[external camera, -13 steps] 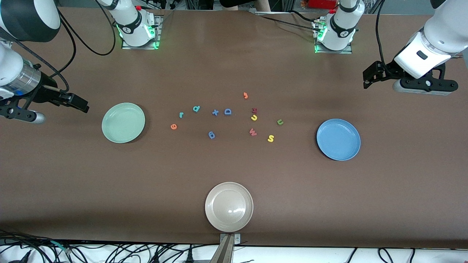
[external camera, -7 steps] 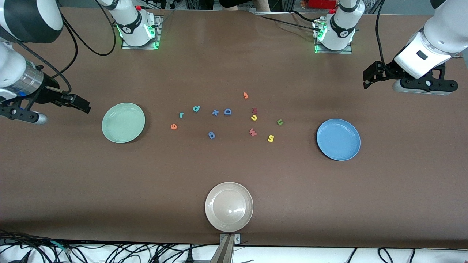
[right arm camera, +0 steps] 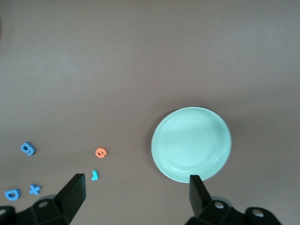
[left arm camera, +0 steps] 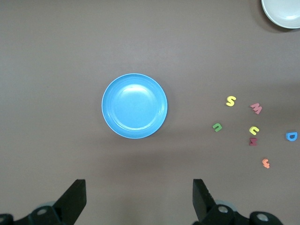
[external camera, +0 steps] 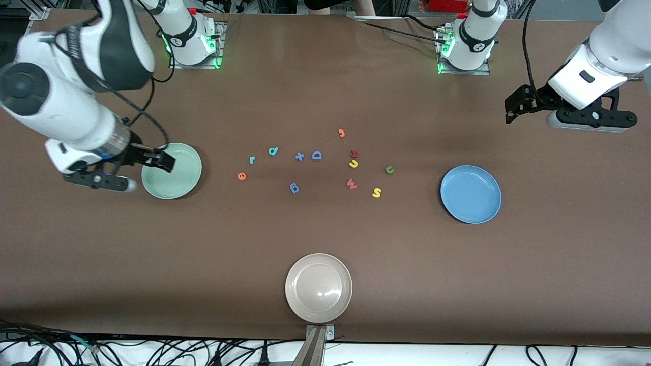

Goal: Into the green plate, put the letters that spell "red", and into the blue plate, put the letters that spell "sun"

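Table (external camera: pixel 325 239): brown, flat, matte; carries all items.
Green plate (external camera: pixel 172 171): at the right arm's end of the table, empty. Judged rigid and glossy; it stays put and needs no grasp.
Blue plate (external camera: pixel 471 194): at the left arm's end, empty. Same judgement.
Beige-white plate (external camera: pixel 318 287): nearest the front camera, no part in the task.
Right claw (external camera: pixel 133 172): over the green plate's outer edge, fingers spread wide, nothing held.
Left claw (external camera: pixel 552 109): waiting over bare table near the left arm's end, fingers wide, nothing held.
"Red" letters: teal r (external camera: pixel 252 160), orange e (external camera: pixel 241 176) and teal d (external camera: pixel 273 151) lie flat and apart, between the green plate and the table's middle.
"Sun" letters: yellow s (external camera: pixel 376 192), yellow u (external camera: pixel 353 163) and green n (external camera: pixel 389 170) lie flat, between the middle and the blue plate.
Decoys: blue D (external camera: pixel 317 155), blue g (external camera: pixel 294 188), blue x (external camera: pixel 299 156), red w (external camera: pixel 351 183), orange 3 (external camera: pixel 342 133), and a dark red piece (external camera: pixel 354 153) just beside the yellow u.
Handling: letters judged very light, soft, thin foam; likely to squash or slide. Pinch across the outer edges, straight down, fingertips at table level, gently.
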{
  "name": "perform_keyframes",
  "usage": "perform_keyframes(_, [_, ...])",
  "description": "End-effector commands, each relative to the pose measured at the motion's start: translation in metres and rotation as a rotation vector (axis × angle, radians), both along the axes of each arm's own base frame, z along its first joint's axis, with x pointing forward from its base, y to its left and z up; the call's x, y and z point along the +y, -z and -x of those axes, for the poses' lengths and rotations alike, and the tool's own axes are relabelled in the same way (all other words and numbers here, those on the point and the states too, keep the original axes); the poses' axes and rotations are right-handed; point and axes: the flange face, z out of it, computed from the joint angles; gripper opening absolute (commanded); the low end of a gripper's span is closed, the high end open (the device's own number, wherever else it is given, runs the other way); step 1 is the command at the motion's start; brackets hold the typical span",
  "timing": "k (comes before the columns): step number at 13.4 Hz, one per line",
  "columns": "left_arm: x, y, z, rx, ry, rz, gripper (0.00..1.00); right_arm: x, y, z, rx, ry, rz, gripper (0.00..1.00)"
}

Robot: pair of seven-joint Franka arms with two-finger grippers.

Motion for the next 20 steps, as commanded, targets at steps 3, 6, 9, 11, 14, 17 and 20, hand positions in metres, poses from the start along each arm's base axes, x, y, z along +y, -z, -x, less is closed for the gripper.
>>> perform_keyframes(3, [-0.003,-0.005,-0.004,0.0,-0.008,0.022,1.0,0.051,0.055,-0.005,0.031,0.051,-0.036,0.95])
perform_keyframes(6, [-0.021,0.021,-0.015,0.039,0.028,0.035,1.0,0.051,0.097,0.005,0.059,0.064,-0.049,0.96])
perform_keyframes(9, [-0.057,0.072,-0.048,0.05,0.065,0.081,1.0,0.056,0.136,0.026,0.046,0.053,-0.058,0.96])
perform_keyframes(11, [-0.084,0.107,-0.072,0.026,0.088,0.082,1.0,0.058,0.16,0.035,0.031,0.07,-0.083,0.96])
perform_keyframes(14, [-0.103,0.168,-0.095,0.031,0.101,0.091,1.0,0.068,0.192,0.042,0.021,0.09,-0.113,0.96])
perform_keyframes(17, [-0.124,0.23,-0.109,0.02,0.116,0.099,1.0,0.074,0.218,0.044,0.03,0.08,-0.097,0.96])
perform_keyframes(20, [-0.142,0.293,-0.118,0.007,0.115,0.117,1.0,0.08,0.246,0.05,0.004,0.079,-0.087,0.91])
